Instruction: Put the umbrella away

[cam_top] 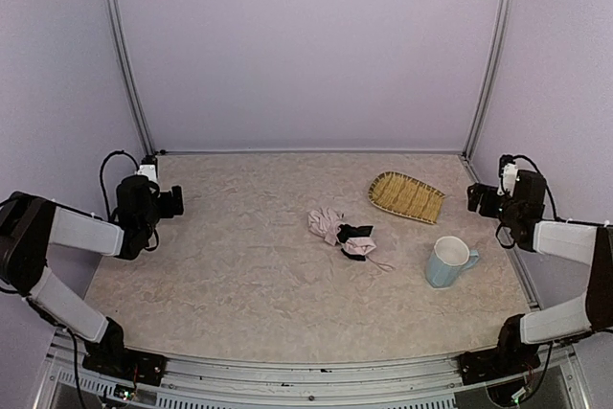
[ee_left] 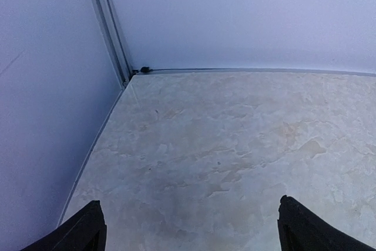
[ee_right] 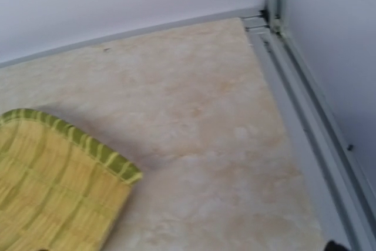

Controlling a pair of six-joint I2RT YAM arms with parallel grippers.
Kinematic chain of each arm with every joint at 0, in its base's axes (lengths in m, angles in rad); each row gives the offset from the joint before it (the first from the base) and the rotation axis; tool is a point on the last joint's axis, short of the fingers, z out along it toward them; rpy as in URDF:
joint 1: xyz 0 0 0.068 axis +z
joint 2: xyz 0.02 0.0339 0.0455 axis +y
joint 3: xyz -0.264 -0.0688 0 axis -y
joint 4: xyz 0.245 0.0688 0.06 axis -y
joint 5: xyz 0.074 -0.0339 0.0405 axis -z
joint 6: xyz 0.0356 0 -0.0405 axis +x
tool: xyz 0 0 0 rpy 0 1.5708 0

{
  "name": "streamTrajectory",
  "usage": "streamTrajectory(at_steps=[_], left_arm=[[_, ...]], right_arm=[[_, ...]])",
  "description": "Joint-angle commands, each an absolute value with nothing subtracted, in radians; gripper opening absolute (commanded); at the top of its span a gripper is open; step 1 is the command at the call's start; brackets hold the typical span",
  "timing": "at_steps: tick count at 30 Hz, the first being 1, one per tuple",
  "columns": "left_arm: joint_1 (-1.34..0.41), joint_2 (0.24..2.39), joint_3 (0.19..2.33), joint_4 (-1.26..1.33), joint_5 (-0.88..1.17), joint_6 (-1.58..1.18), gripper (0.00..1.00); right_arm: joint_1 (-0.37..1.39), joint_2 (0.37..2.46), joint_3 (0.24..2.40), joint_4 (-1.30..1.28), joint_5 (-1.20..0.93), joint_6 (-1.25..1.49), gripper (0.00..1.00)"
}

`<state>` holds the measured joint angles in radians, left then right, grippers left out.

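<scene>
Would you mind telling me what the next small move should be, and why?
Probably reach the left pincer toward the umbrella: its jaws stand open and its path looks bare, while the mug and tray sit on the umbrella's other side.

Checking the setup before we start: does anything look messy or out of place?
The umbrella lies crumpled in a loose heap beside the woven tray, black lining showing. Tray and upright mug look fine.
</scene>
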<state>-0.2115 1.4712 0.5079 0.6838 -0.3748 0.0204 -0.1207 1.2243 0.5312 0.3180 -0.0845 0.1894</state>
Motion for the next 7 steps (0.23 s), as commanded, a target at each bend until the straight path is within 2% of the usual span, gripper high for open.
streamTrajectory(at_steps=[1,7], left_arm=[[-0.195,1.455,0.457,0.829,-0.399,0.010,0.99],[-0.193,1.464,0.402,0.911,-0.382,0.010,0.99]], right_arm=[[-0.129,1.213,0.471,0.473,0.002,0.214,1.00],[-0.129,1.215,0.432,0.524,0.039,0.221,1.00]])
